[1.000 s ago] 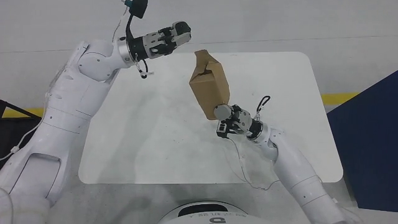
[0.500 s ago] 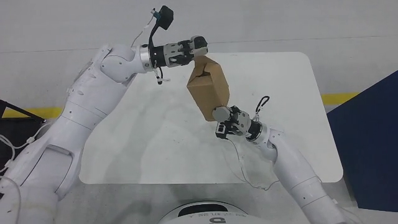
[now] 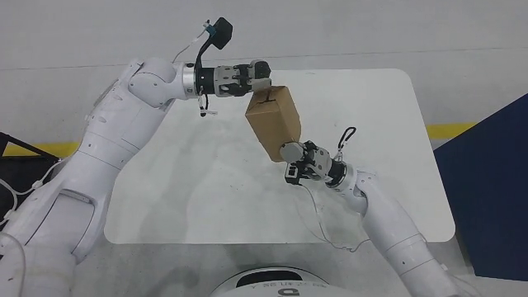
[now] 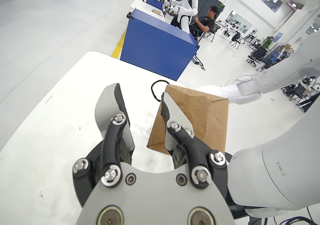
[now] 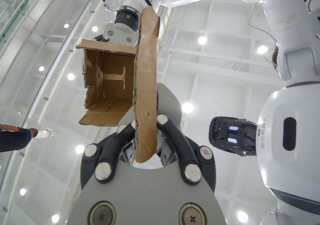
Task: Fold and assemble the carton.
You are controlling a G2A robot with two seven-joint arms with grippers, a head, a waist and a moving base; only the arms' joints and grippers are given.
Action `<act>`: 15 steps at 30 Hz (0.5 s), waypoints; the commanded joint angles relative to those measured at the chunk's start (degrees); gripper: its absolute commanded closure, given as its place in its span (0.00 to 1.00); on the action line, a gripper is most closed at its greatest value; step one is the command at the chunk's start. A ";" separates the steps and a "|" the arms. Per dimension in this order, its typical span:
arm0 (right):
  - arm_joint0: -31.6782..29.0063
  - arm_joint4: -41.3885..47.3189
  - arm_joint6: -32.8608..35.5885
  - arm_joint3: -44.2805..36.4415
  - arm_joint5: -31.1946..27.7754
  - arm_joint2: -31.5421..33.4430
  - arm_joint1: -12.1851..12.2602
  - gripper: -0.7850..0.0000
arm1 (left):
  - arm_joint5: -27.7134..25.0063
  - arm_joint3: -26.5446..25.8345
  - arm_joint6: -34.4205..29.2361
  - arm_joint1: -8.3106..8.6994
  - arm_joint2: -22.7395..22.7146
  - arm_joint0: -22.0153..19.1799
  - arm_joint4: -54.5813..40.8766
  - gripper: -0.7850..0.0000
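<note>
The brown carton (image 3: 272,120) hangs tilted above the white table (image 3: 190,190), with my right gripper (image 3: 295,161) shut on its lower flap. In the right wrist view that flap (image 5: 146,81) runs between the fingers of the right gripper (image 5: 146,126), and the carton's open inside (image 5: 107,86) faces the camera. My left gripper (image 3: 258,82) is at the carton's far upper end, open. In the left wrist view one fingertip (image 4: 167,108) of the left gripper (image 4: 140,97) lies against the carton's flat face (image 4: 200,121); nothing is between the fingers.
A dark blue partition (image 3: 495,190) stands just off the table's right edge, also seen as a blue partition (image 4: 155,46) beyond the table (image 4: 50,111). A black cable loop (image 3: 351,136) hangs from the right wrist.
My left arm swung in to the carton and its gripper came onto the raised top flap, which now lies flat. The right gripper kept its hold, and the carton shifted slightly.
</note>
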 commanded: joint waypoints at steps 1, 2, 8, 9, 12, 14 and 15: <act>0.02 0.11 -0.11 -0.01 0.12 -0.03 -0.01 1.00 | -0.02 -0.29 -0.29 0.02 0.00 0.06 0.08 0.36; 0.02 0.18 -0.13 -0.02 0.19 -0.05 -0.01 1.00 | -0.04 -0.41 -0.44 0.03 -0.02 0.05 0.20 0.35; -0.32 0.02 0.45 -0.28 0.35 0.02 0.01 1.00 | -0.24 -0.43 -1.19 0.23 -0.37 -0.08 2.12 0.17; -0.40 -0.12 0.58 -0.34 0.36 0.05 0.03 1.00 | -0.27 -0.48 -1.25 0.26 -0.40 -0.05 2.50 0.16; -0.55 -0.46 0.89 -0.48 0.36 0.11 0.06 1.00 | -0.45 -1.03 -1.54 0.30 -0.33 0.10 2.75 0.13; -0.61 -0.62 1.06 -0.50 0.36 0.12 0.07 1.00 | -0.34 -1.50 -2.21 0.36 -0.23 -0.02 3.06 0.05; -0.63 -0.72 1.15 -0.55 0.33 0.10 0.07 1.00 | -0.21 -1.59 -2.38 0.39 -0.25 -0.06 3.08 0.04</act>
